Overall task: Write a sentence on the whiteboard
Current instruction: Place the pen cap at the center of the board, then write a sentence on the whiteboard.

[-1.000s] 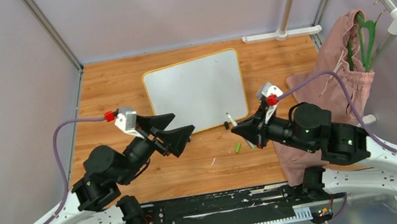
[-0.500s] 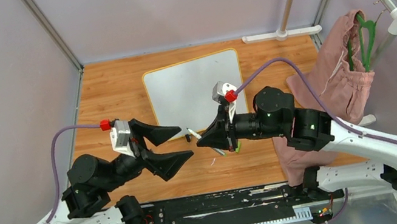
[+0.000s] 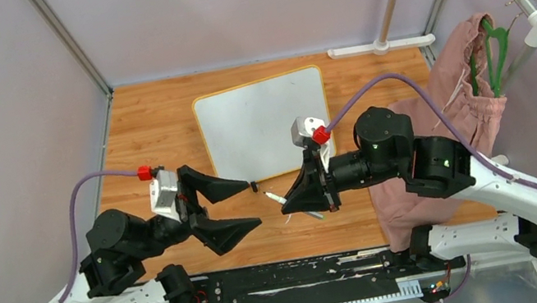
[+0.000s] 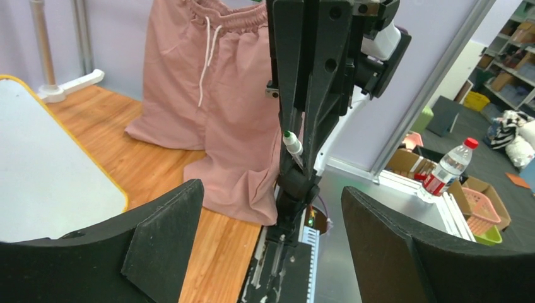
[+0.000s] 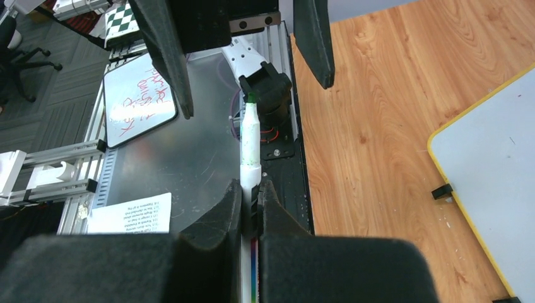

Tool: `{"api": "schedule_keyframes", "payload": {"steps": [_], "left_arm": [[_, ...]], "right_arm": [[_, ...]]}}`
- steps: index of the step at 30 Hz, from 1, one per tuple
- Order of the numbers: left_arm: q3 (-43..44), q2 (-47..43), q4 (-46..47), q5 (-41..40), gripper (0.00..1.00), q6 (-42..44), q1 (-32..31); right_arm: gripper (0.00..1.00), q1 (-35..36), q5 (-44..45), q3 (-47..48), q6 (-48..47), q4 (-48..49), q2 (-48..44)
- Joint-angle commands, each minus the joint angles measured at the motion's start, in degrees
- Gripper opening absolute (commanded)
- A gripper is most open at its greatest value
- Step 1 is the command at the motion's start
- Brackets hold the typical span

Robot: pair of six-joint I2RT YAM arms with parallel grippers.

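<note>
The whiteboard [image 3: 264, 123] lies flat on the wooden table, white with a yellow rim; its face is blank and the sentence is not in view. My right gripper [image 3: 285, 208] hovers in front of the board's near edge, shut on a white marker [image 3: 273, 198] whose green tip points left. The right wrist view shows the marker [image 5: 250, 142] clamped between the right gripper [image 5: 251, 189] pads. My left gripper [image 3: 254, 204] faces that tip, open and holding nothing. In the left wrist view the left gripper [image 4: 271, 246] frames the marker tip [image 4: 289, 140], and the whiteboard [image 4: 50, 177] lies at the left.
Pink shorts [image 3: 464, 96] on a green hanger [image 3: 493, 49] hang from a rack at the right and drape onto the table. A white stand base [image 3: 380, 46] sits at the back edge. The board's black foot [image 5: 443, 190] shows at its near rim.
The right arm swung left with the marker, from the board's near right corner to in front of its near edge. The left gripper drew back toward the near left, still open.
</note>
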Motion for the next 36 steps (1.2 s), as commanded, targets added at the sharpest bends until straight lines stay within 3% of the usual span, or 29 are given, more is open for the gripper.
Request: {"api": "schedule_keyframes", "payload": {"steps": [1, 14, 23, 32, 36], "left_arm": [[-2.40, 1.42, 10.69, 0.14, 0.83, -4.54, 0.07], [-0.71, 8.79, 20.03, 4.84, 0.65, -10.65, 0.11], [-0.70, 9.78, 21.11, 5.25, 0.35, -11.55, 0.11], [-0.96, 10.65, 21.06, 6.86, 0.34, -12.45, 0.11], [-0.86, 11.19, 21.02, 7.63, 0.40, -12.70, 0.09]], "right_arm": [[0.00, 0.14, -2.33, -3.01, 1.78, 6.91, -2.32], [0.00, 0.14, -4.54, -4.63, 3.31, 10.44, -2.72], [0.00, 0.12, -4.92, -4.55, 3.48, 10.22, -2.76], [0.00, 0.14, -5.00, -4.64, 3.39, 10.44, -2.59], [0.00, 0.14, -4.69, -4.61, 3.24, 10.45, -2.45]]}}
